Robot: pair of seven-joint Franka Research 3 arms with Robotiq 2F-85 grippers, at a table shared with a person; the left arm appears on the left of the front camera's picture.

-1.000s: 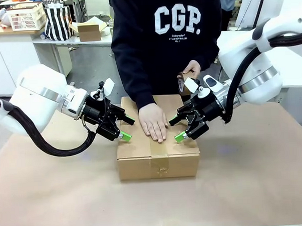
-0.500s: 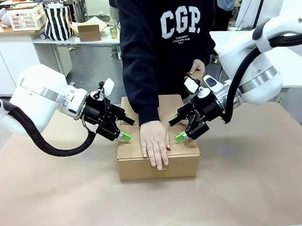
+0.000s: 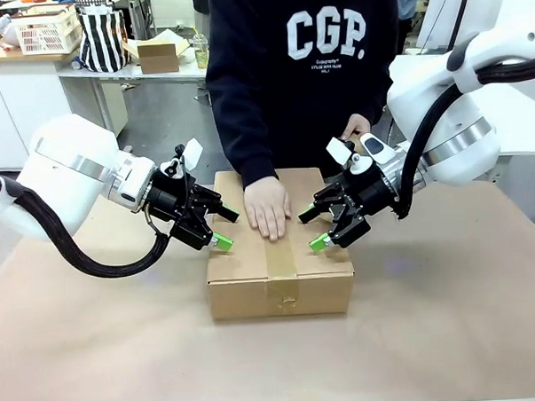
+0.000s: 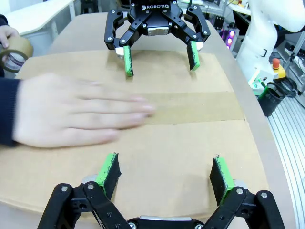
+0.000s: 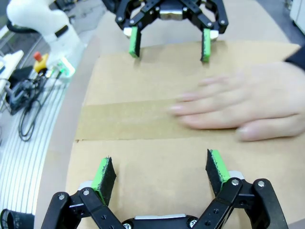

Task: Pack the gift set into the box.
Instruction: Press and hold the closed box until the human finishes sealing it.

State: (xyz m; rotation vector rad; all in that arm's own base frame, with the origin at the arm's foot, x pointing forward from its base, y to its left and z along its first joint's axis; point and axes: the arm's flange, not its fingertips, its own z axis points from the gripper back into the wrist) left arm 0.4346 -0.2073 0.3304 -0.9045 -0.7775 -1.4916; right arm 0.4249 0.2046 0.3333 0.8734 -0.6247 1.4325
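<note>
Box (image 3: 279, 271), a brown corrugated carton, at the centre of the frame on the tan worktop (image 3: 96, 332), flaps down and flat, a strip of brown packing tape (image 3: 282, 258) along the middle seam and over the near face. Flanked by the robot's left hand (image 3: 226, 227) at picture left and the robot's right hand (image 3: 311, 229) at picture right, each spread wide with green pads apart, tilted down over its own side flap; contact with the cardboard not to be told, nothing gripped by either. Flat on the lid at the far end of the seam, the person's hand (image 3: 266, 208), fingers along the tape. Half a second ago spread at the near edge of the lid, above the front face; now drawn back up the seam toward the body, so likely a smoothing stroke along the strip. Roll of brown tape (image 4: 14, 50) in the person's other hand, at the upper left of the left wrist view. Both robot hands unmoved over the same second. By the look of it, contents already inside and packing almost done, with sealing as the step in hand. Probably left: pressing the strip down firmly, then hands lifted off the lid.
</note>
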